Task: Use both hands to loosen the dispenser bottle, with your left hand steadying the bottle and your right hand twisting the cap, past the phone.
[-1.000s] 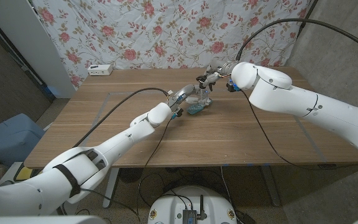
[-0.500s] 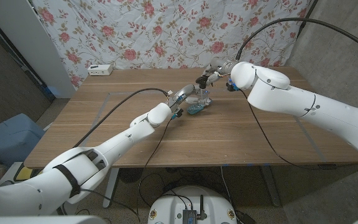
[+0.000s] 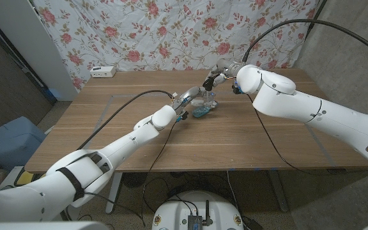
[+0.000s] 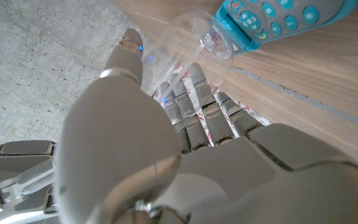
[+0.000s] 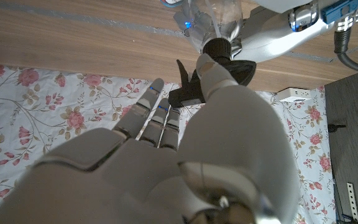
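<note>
Here, left hand (image 3: pixel 185 100) gripping clear bottle (image 3: pixel 204 101), right hand (image 3: pixel 217 75) at black cap (image 5: pixel 219 48), grip unclear, phone (image 4: pixel 278 20) cropped.

Even, soft indoor light, moderately bright; only faint shadows on the tabletop (image 3: pixel 107 121). Head view sharp mid-frame, with wide-angle bending at the edges. Wrist views: each hand (image 4: pixel 166 162) close-up and soft, with slight glare on the clear bottle (image 4: pixel 185 37).

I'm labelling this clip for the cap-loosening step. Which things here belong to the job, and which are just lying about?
In the job:
dispenser bottle
its black cap
left hand, holding the bottle
right hand, at the cap

Lying about:
blue toy phone
white power strip
wooden table
floral cloth
</note>
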You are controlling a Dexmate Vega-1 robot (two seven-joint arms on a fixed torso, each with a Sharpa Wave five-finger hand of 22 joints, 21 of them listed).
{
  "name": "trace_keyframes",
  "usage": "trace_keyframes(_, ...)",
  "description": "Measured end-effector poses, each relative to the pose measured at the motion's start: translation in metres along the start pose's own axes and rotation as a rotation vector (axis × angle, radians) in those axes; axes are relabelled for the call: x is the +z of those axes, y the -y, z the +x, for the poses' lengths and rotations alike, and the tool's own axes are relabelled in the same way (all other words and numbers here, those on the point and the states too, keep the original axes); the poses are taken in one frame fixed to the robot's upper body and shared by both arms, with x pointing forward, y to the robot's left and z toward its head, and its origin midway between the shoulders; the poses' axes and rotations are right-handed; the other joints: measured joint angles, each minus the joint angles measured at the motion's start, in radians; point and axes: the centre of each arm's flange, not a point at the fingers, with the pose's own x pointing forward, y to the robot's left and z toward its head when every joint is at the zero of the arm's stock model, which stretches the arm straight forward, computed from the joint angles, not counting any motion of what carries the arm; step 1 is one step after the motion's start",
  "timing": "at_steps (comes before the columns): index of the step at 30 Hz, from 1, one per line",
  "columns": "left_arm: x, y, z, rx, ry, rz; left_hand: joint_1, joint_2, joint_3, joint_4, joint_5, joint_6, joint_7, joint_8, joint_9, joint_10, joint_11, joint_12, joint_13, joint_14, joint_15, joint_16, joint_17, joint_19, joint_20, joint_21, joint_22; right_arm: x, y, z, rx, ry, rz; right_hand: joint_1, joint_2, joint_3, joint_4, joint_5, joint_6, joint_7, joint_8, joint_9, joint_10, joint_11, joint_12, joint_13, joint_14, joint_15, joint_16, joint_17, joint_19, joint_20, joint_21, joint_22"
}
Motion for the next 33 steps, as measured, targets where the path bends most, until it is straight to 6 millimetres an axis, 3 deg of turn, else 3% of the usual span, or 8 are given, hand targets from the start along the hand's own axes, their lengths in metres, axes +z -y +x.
trace_keyframes(3, -0.0003, 0.0, -0.0001, 0.0, -0.001, 0.0, 0.0, 0.0, 0.0, 0.0, 0.0, 0.0, 0.0, 0.0, 0.0, 0.004, 0.004, -0.001, 0.003, 0.0, 0.0, 0.0, 0.0, 0.0, 0.0, 0.0, 0.0, -0.0001, 0.0003, -0.0001, -0.007, 0.001, 0.001, 0.003, 0.002, 0.0, 0.0, -0.003, 0.007, 0.0, 0.009, 0.006, 0.0, 0.0, 0.0, 0.0, 0.0, 0.0, 0.0, 0.0, 0.0, 0.0, 0.0, 0.0)
trace_keyframes(13, -0.0003, 0.0003, -0.0002, -0.001, 0.0, 0.0, 0.0, 0.0, 0.005, -0.005, 0.0, 0.0, 0.0, 0.0, 0.0, 0.004, 0.004, 0.003, 0.005, 0.004, 0.004, -0.004, 0.0, 0.0, 0.0, 0.0, 0.0, -0.0003, 0.0004, -0.0004, -0.024, 0.008, 0.002, 0.014, 0.004, 0.0, 0.0, -0.011, 0.041, -0.016, 0.005, -0.002, 0.0, 0.0, 0.0, 0.0, 0.0, 0.0, 0.0, 0.0, 0.0, 0.0, 0.0, 0.002)
trace_keyframes(26, 0.0027, 0.0028, -0.0008, 0.002, 0.008, 0.0, 0.0, 0.0, 0.004, -0.004, -0.007, 0.007, 0.0, 0.006, -0.005, 0.004, 0.004, 0.003, 0.002, 0.006, 0.006, 0.0, -0.002, 0.0, 0.0, 0.0, 0.0, -0.0009, 0.001, -0.0016, -0.034, 0.017, -0.011, 0.037, 0.011, 0.004, 0.004, -0.01, 0.116, -0.016, 0.019, -0.007, 0.007, -0.029, 0.0, -0.001, 0.0, 0.0, 0.0, 0.005, 0.0, 0.0, 0.0, 0.002)
trace_keyframes(33, 0.0025, 0.0038, -0.0016, 0.006, 0.005, 0.001, 0.0, 0.0, 0.004, -0.004, -0.007, 0.007, 0.0, 0.006, -0.005, 0.006, 0.002, 0.003, 0.0, 0.006, 0.006, 0.0, -0.002, 0.0, 0.0, 0.0, 0.0, -0.002, -0.0001, -0.0021, -0.031, 0.022, -0.02, 0.079, 0.013, 0.024, -0.001, -0.01, 0.168, -0.014, 0.025, -0.012, 0.016, -0.045, 0.0, -0.003, 0.0, 0.0, 0.0, 0.005, -0.01, 0.002, 0.0, 0.002)
